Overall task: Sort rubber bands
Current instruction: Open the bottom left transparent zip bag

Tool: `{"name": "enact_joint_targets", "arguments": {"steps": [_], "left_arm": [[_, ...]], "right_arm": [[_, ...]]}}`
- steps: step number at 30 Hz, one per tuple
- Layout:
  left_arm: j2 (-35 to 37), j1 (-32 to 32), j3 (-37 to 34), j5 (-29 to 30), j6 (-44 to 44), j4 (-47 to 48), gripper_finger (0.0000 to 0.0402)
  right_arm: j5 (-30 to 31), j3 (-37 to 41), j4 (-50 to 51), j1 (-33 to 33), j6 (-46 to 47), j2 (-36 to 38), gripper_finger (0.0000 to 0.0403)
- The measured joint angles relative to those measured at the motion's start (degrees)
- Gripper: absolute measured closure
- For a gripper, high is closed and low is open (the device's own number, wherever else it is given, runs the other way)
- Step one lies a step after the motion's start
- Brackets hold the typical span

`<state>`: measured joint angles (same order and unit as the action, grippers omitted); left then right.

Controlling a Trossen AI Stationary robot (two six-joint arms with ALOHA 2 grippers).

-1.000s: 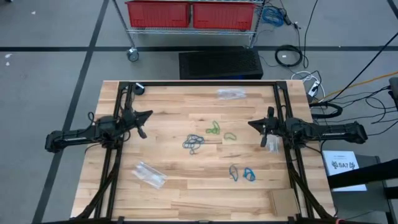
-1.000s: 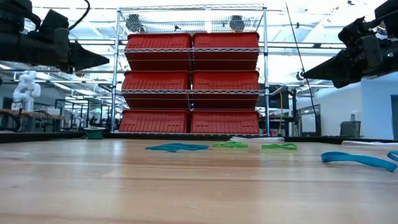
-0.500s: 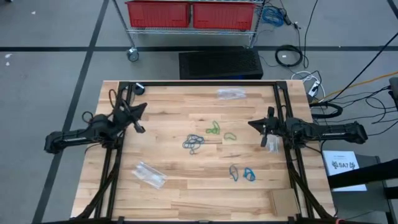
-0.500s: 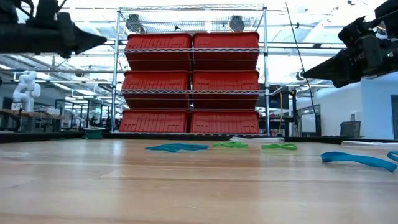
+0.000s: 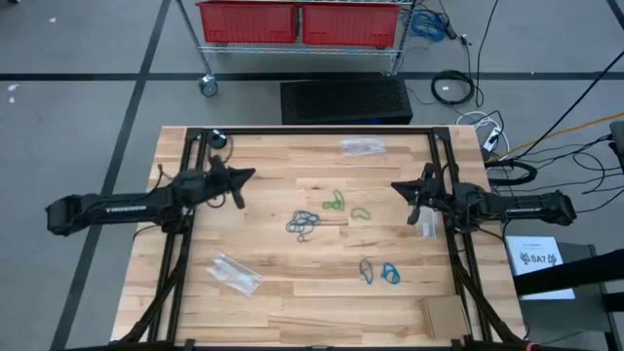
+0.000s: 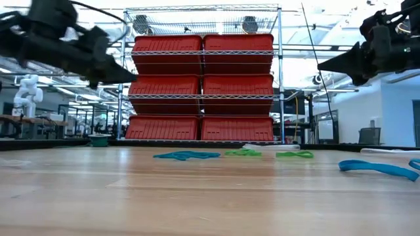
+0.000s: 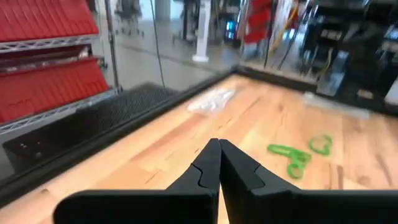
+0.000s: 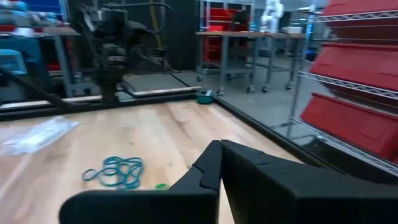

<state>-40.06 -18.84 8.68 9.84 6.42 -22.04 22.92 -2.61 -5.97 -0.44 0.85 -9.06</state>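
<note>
The rubber bands (image 5: 336, 229) lie loose on the wooden table (image 5: 273, 302), and I take the grey-blue tangle (image 5: 303, 225) near the middle as the landmark. Just beyond it, toward the red crates (image 5: 297, 21), lies a green pair (image 5: 334, 202). One more green loop (image 5: 361, 213) is beside the tangle on the right arm's side. Nearer the front edge, on that same side, a dark loop (image 5: 367, 270) lies beside a bright blue one (image 5: 391, 274).

These bands look very light, thin and soft. I judge that they will stretch and cling to each other, so pulling one from the tangle may drag its neighbours. A fingertip pinch on a free outer arc seems the best hold, with the tips pressed close to the wood.

For containers I see three clear plastic bags, one (image 5: 234, 272) near the front on the left arm's side of the tangle, one (image 5: 362, 147) well beyond it at the far edge, and one by the right gripper. What is inside them I cannot tell.

The left gripper (image 5: 242, 178) hovers over the table on the left side of the tangle, fingers pressed together and holding nothing. The right gripper (image 5: 402, 188) waits on the other side, also closed and empty.
</note>
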Motion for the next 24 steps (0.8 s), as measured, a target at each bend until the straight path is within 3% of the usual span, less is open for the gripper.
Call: {"name": "enact_joint_targets", "arguments": {"steps": [2, 5, 10, 18, 24], "left_arm": [[-5.58, -0.41, 2.79, -4.3, -3.08, 1.01, 0.0381], [-12.91, 0.54, 8.58, -15.6, -5.96, 6.4, 0.0378], [-22.56, 7.28, 20.37, -28.78, -5.59, 23.41, 0.0387], [-33.53, 21.83, 32.85, -31.94, -6.25, 52.72, 0.0396], [-37.34, 30.69, 33.05, -33.86, 0.08, 57.86, 0.0399]], "right_arm": [[0.35, 0.0, -0.02, 0.0, -0.4, 0.0, 0.0403], [0.2, 0.0, 0.06, 0.0, -1.14, 0.0, 0.0403], [-0.43, 0.0, 0.22, 0.0, -0.91, 0.0, 0.0403], [-0.54, 0.0, 1.66, 0.0, -0.03, -0.02, 0.0403], [-0.54, 0.0, 1.58, 0.0, -0.01, 0.0, 0.0403]]}}
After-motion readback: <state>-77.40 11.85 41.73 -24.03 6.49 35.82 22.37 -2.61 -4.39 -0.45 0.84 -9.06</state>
